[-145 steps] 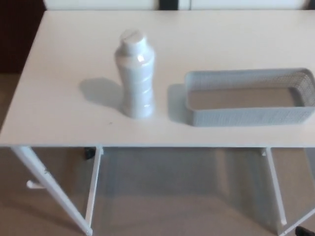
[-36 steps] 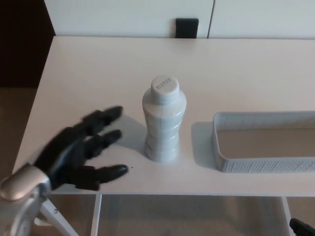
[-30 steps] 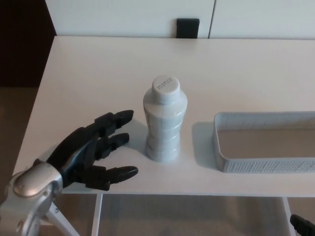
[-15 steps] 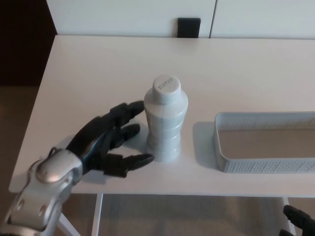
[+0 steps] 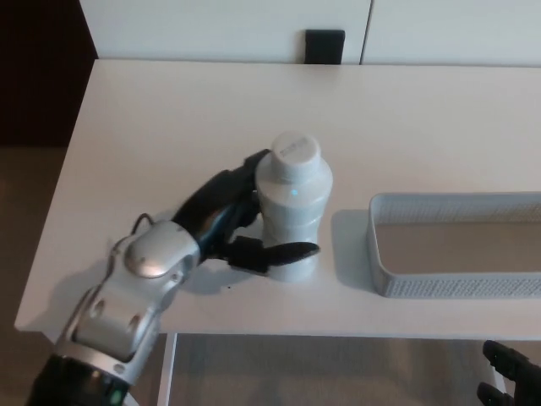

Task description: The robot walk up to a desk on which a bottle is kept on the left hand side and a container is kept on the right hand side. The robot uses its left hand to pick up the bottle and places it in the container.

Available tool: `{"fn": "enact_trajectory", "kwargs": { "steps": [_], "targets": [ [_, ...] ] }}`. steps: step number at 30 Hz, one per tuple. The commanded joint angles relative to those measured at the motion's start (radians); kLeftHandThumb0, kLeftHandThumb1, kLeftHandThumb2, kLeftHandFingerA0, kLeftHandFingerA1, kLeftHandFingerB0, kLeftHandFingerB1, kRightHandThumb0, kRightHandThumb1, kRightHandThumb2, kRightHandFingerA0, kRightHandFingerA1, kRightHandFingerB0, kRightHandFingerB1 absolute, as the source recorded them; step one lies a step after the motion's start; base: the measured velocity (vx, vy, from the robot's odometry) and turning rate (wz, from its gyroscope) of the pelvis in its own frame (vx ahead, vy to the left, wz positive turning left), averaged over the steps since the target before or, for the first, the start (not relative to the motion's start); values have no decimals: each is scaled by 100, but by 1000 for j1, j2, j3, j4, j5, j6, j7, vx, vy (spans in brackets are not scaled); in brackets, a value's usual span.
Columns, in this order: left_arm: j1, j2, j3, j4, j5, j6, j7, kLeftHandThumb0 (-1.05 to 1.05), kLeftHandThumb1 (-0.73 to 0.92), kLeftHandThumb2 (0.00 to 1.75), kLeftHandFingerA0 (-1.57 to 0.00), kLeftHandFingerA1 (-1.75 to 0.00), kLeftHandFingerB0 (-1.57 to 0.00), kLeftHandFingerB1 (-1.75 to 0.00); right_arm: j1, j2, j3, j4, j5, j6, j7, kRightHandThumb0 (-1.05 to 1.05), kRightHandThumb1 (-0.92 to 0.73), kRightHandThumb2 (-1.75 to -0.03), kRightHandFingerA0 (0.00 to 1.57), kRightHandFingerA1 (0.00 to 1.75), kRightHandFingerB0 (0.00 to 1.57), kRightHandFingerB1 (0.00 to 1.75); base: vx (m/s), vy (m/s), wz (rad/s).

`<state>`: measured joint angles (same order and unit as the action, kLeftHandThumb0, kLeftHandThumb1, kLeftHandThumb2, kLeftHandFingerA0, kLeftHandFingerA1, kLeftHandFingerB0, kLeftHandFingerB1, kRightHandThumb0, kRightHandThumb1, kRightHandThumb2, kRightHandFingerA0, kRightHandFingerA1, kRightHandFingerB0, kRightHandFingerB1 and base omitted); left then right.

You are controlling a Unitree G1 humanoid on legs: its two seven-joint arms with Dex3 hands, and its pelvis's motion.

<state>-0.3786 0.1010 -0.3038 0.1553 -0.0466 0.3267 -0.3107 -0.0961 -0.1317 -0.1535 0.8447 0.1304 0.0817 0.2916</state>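
- One left hand (image 5: 221,222) reaches in left of the bottle (image 5: 290,208), fingers (image 5: 283,251) spread around its lower body, touching but not visibly clamped.
- The bottle stands on the counter (image 5: 169,118), upright; a loose grip could topple it.
- Right of the bottle, apart, the basket (image 5: 456,284) looks empty.
- The right hand (image 5: 510,375) barely shows; I cannot tell its state.
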Motion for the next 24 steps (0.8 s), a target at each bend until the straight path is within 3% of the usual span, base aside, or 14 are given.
{"fn": "enact_trajectory", "kwargs": {
  "steps": [1,2,3,4,7,8,9,10,11,13,14,15,18,24],
  "targets": [
    [-35,-23,-59,-13,87,93,33,-78,49,55,0,0,0,0,0,-11,7,-31,-5,38,-11,69,-49,-175,0,0,0,0,0,0,0],
    [-40,-28,-62,-15,89,98,36,-79,43,79,0,0,0,0,-4,-9,2,-30,2,37,-6,69,-52,-175,0,0,0,0,0,0,0],
    [-44,-31,-64,-16,91,101,37,-79,43,79,0,0,0,0,-8,-8,0,-30,6,37,-4,69,-52,-175,0,0,0,0,0,0,0],
    [-42,-38,-65,-7,88,82,36,-77,50,55,0,0,0,0,-8,-6,-1,-36,7,41,-8,69,-51,-175,0,0,0,0,0,0,0],
    [-38,-55,-72,12,92,54,43,-77,50,56,0,0,0,0,-7,-4,-3,-44,10,45,-8,70,-52,-175,0,0,0,0,0,0,0],
    [-40,-79,-68,27,111,67,92,-69,43,77,-4,-25,0,-3,-14,-2,-5,-42,12,47,-6,71,-52,-175,0,0,0,0,0,0,0],
    [-34,-99,-62,31,125,73,135,-54,44,73,-41,-51,-4,-23,-17,-2,-6,-41,12,46,-6,71,-52,-175,0,0,0,0,0,0,0],
    [-29,-112,-58,34,136,76,163,-54,44,73,-41,-51,-4,-23,-18,-1,-7,-40,13,46,-6,71,-52,-175,0,0,0,0,0,0,0],
    [-20,-131,-53,44,157,61,215,-14,76,60,-117,-61,-63,-41,-19,-1,-5,-42,10,44,-6,69,-46,-175,0,0,0,0,0,0,0],
    [-5,-155,-50,61,195,28,292,-5,79,63,-119,-93,-74,-48,-20,1,-3,-46,6,41,-5,68,-46,-175,0,0,0,0,0,0,0],
    [-2,-158,-51,64,202,20,302,-5,79,63,-119,-93,-74,-48,-20,1,-4,-47,7,40,-4,68,-46,-175,0,0,0,0,0,0,0],
    [5,-154,-62,75,241,-19,349,-4,78,68,-105,-116,-94,-74,-25,-5,9,-52,-10,40,-10,66,-36,-175,0,0,0,0,0,0,0],
    [10,-150,-55,79,252,-47,365,-8,81,67,-100,-124,-81,-100,-33,-7,6,-46,-5,44,-4,68,-40,-175,0,0,0,0,0,0,0],
    [9,-144,-8,54,227,-77,367,-4,83,67,-90,-134,-81,-97,-54,-14,10,-24,-6,40,4,66,-41,-175,0,0,0,0,0,0,0]
  ]
}}
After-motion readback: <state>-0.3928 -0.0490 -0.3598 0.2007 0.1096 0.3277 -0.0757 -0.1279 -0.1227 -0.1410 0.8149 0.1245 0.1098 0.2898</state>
